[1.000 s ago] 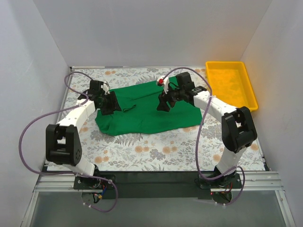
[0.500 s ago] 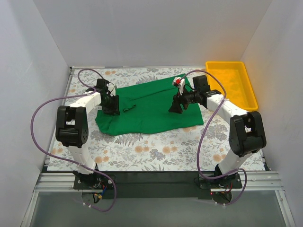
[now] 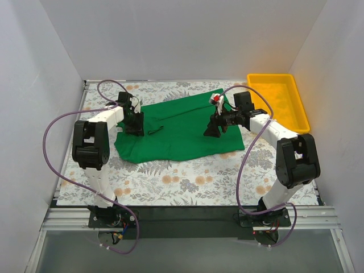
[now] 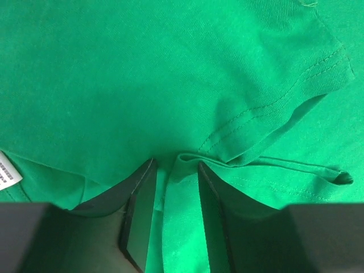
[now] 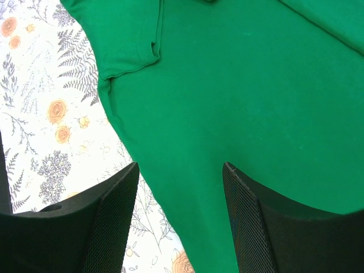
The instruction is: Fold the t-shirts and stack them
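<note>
The t-shirt (image 3: 176, 133), spread at centre frame, is about to be pinched near its left edge by the left gripper (image 4: 175, 170) (jaws closing on a ridge of cloth), so the right gripper (image 3: 214, 128), jaws apart above it, should grab equally deep before lifting.

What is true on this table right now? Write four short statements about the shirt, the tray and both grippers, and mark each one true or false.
1. The t-shirt lies in the yellow tray. False: it is spread on the floral table, and the tray stands apart at the far right.
2. The left gripper has a fold of the t-shirt between its fingers. True.
3. The right gripper is shut on a sleeve. False: its jaws stand wide open with nothing between them, above the shirt's edge.
4. A white label shows at the edge of the left wrist view. True.
</note>
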`<state>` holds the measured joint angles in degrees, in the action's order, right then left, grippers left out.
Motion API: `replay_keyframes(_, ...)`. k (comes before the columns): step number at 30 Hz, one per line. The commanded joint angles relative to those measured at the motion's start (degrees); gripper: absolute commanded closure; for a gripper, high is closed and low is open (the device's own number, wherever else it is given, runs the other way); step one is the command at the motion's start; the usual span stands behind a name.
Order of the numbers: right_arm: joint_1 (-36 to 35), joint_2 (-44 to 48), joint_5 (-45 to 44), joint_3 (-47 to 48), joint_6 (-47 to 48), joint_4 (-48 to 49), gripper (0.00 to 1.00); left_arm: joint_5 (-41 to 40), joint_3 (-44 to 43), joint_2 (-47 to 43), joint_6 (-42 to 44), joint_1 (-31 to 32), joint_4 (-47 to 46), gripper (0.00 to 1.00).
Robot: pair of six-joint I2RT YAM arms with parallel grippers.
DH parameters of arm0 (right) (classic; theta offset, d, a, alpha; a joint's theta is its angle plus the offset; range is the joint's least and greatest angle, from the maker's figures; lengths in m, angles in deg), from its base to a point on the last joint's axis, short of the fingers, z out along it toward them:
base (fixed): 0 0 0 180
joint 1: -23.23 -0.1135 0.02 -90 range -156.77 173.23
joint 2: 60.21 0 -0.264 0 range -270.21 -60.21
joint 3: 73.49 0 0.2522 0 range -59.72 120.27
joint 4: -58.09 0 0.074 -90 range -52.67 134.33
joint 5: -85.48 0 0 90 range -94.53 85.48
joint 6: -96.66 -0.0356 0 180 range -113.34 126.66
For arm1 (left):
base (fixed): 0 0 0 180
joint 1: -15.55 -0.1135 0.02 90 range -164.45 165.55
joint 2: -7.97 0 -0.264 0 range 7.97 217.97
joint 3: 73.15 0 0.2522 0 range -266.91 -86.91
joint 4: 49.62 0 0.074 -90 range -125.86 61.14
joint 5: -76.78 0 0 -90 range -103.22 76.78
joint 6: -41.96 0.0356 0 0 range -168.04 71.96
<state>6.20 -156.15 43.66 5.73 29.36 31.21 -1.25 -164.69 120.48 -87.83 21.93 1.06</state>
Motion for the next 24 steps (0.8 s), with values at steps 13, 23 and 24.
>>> replay_keyframes(13, 1.3, 1.6, 1.7, -0.6, 0.0, 1.7, 0.33, 4.6, 0.1, -4.0, 0.3, 0.0, -0.7, 1.0)
replay_keyframes(23, 2.8, 2.1, -9.3, 2.1, 31.3, -21.7, 0.33, 3.1, 7.9, -17.5, -1.4, 0.0, -5.2, 1.0)
replay_keyframes(24, 3.0, 2.9, -10.4, 1.3, 42.5, -24.5, 0.36, 3.8, 9.6, -18.6, -1.6, 0.0, -5.8, 1.0)
